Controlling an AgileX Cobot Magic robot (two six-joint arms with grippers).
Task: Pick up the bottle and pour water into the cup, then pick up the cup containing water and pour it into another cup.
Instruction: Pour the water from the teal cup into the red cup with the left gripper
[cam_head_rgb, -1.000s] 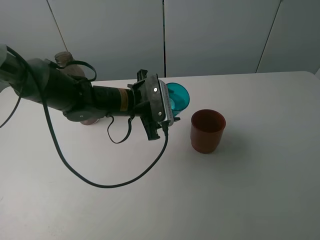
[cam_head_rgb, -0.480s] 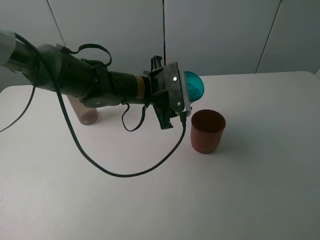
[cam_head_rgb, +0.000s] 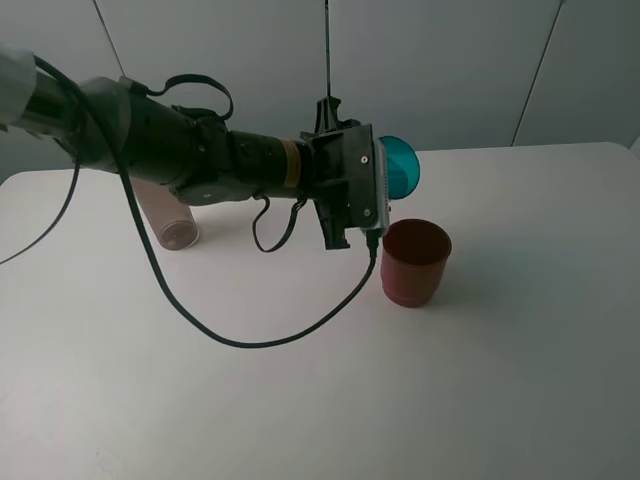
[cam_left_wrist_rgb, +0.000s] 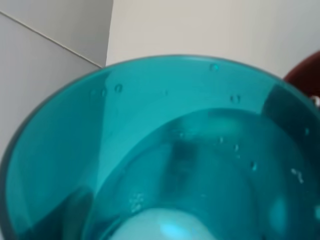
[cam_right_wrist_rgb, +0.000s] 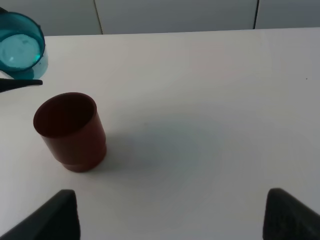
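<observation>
My left gripper (cam_head_rgb: 385, 180) is shut on the teal cup (cam_head_rgb: 402, 168) and holds it in the air, tilted, just behind and to the left of the red cup (cam_head_rgb: 415, 262). The teal cup fills the left wrist view (cam_left_wrist_rgb: 150, 150) with water in it. The red cup's rim shows at that view's edge (cam_left_wrist_rgb: 307, 75). The red cup stands upright on the white table (cam_head_rgb: 500, 380). The right wrist view shows the red cup (cam_right_wrist_rgb: 70, 130) and the teal cup (cam_right_wrist_rgb: 20, 50). My right gripper (cam_right_wrist_rgb: 172, 220) is open and empty above the table. The bottle (cam_head_rgb: 172, 225) stands at the left, partly hidden behind my left arm.
My left arm (cam_head_rgb: 180, 155) reaches across from the left, and its black cable (cam_head_rgb: 250, 342) hangs in a loop down to the table in front of it. A grey panelled wall (cam_head_rgb: 450, 70) stands behind the table's far edge.
My left gripper has carried the teal cup to the right and a little higher, closer to the red cup. The arm has swung off the bottle's base. The red cup has not moved.
</observation>
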